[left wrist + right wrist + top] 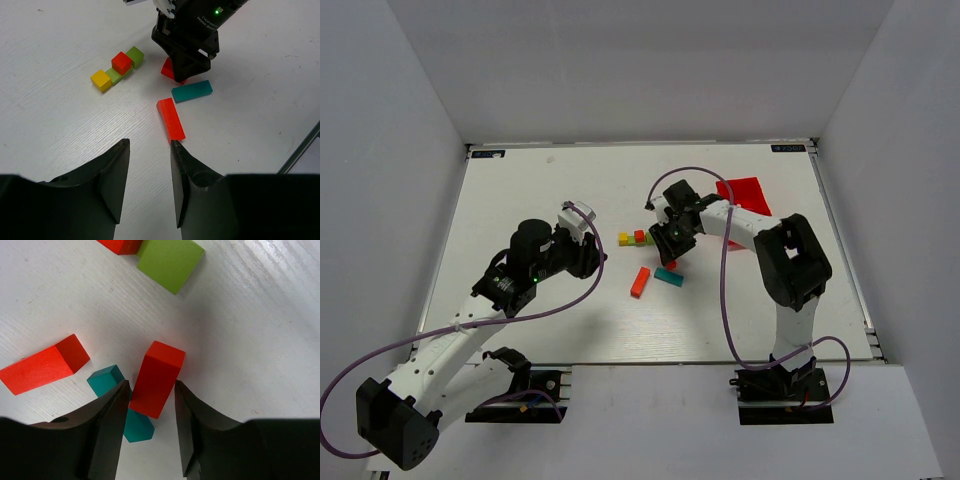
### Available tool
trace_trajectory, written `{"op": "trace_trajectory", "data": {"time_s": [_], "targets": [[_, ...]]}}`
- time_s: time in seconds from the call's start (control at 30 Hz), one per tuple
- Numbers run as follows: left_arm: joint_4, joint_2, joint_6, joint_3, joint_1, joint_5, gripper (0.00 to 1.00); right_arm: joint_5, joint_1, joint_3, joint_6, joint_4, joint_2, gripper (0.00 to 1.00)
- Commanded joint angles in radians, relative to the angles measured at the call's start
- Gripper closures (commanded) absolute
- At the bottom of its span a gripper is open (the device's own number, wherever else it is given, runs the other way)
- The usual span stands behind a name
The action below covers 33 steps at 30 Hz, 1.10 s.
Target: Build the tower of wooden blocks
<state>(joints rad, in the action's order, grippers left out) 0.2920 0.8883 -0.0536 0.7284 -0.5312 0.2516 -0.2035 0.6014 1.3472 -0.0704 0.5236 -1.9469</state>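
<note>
The wood block tower is a low cluster: a yellow cube (101, 80), two green cubes (135, 56) and a red cube (121, 62) on top. An orange bar (171, 119) and a teal bar (192, 91) lie loose on the table. My right gripper (150, 387) is lowered over a red block (156, 378) next to the teal bar (107, 380). Its jaws straddle the block, with a thin gap still showing on the right side. My left gripper (149, 145) hangs open and empty well above the table, off to the left of the orange bar.
A red bin (744, 193) sits at the back right behind the right arm. The right arm's purple cable loops above the blocks. The table's front edge shows in the left wrist view.
</note>
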Motion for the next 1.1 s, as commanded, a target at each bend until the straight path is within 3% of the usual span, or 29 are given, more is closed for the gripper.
{"op": "trace_trajectory", "data": {"time_s": [0.0,0.2,0.6,0.77,1.07], "targets": [[-0.002,-0.022,-0.009,0.022,0.005,0.009,0.51,0.035,0.015,0.017,-0.023,-0.008,-0.001,0.54],[-0.002,-0.022,-0.009,0.022,0.005,0.009,0.51,0.053,0.024,0.009,-0.042,-0.014,0.003,0.61],[-0.002,-0.022,-0.009,0.022,0.005,0.009,0.51,0.087,0.024,-0.054,-0.104,-0.077,0.109,0.92],[-0.002,-0.022,-0.009,0.022,0.005,0.009,0.51,0.066,0.021,-0.054,-0.144,-0.080,0.131,1.00],[-0.002,-0.022,-0.009,0.022,0.005,0.009,0.51,0.049,0.021,-0.031,-0.245,-0.103,0.169,1.00]]}}
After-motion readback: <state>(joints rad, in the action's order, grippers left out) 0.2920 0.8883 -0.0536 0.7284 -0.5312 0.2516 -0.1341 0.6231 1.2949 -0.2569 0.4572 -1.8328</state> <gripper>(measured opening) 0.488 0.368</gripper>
